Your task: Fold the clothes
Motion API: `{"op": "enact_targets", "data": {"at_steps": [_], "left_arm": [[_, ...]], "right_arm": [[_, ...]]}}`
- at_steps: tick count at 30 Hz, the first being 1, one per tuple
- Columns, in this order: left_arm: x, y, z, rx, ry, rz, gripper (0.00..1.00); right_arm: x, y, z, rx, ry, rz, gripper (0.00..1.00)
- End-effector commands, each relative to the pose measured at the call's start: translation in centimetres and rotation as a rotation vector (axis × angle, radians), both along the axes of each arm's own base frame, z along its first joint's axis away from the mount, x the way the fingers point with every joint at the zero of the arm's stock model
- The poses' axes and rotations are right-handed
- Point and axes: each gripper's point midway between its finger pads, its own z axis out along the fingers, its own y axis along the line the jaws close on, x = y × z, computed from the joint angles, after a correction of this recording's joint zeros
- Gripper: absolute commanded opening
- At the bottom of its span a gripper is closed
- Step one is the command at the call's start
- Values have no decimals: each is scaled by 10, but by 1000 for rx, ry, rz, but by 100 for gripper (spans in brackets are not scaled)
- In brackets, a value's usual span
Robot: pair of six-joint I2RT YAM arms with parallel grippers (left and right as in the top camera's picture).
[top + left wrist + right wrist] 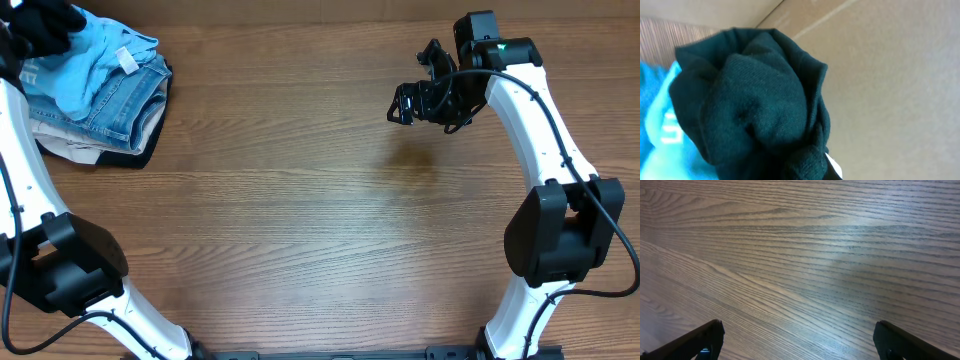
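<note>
Judging this the pick-up step, I see the desk bare up close, my right end effector spread wide above it, and at the far left corner a bunched dark teal garment over the clothes pile, masking my left end effector, which holds it; next, it needs spreading flat mid-desk.

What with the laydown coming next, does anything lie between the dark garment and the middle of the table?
Only the other clothes of the pile do: the table is bare wood from the pile to its middle.
</note>
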Motion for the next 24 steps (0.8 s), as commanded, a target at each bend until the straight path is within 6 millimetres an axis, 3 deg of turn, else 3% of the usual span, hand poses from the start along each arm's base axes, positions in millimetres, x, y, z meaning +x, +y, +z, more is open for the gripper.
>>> {"op": "enact_targets", "data": {"at_steps": [1, 5, 8, 10, 12, 14, 18, 24], "left_arm": [[1, -4, 16, -199, -159, 109, 4], [15, -6, 54, -231, -352, 91, 4], [16, -1, 71, -258, -451, 120, 4], [8, 14, 74, -219, -467, 212, 4], [-13, 40, 80, -134, -494, 392, 4], [-22, 48, 81, -108, -498, 461, 4], [-18, 52, 67, -96, -481, 502, 4], [42, 49, 4, -70, -456, 428, 4]], "right_arm": [[4, 3, 19, 8, -53, 4, 100], [5, 3, 19, 9, -57, 3, 100], [4, 5, 20, 17, -52, 6, 100], [3, 6, 20, 23, -49, 8, 100], [2, 5, 20, 22, -47, 7, 100], [3, 6, 20, 23, -50, 7, 100], [-2, 10, 21, 49, -30, 15, 100], [-4, 9, 20, 45, -22, 14, 100]]}}
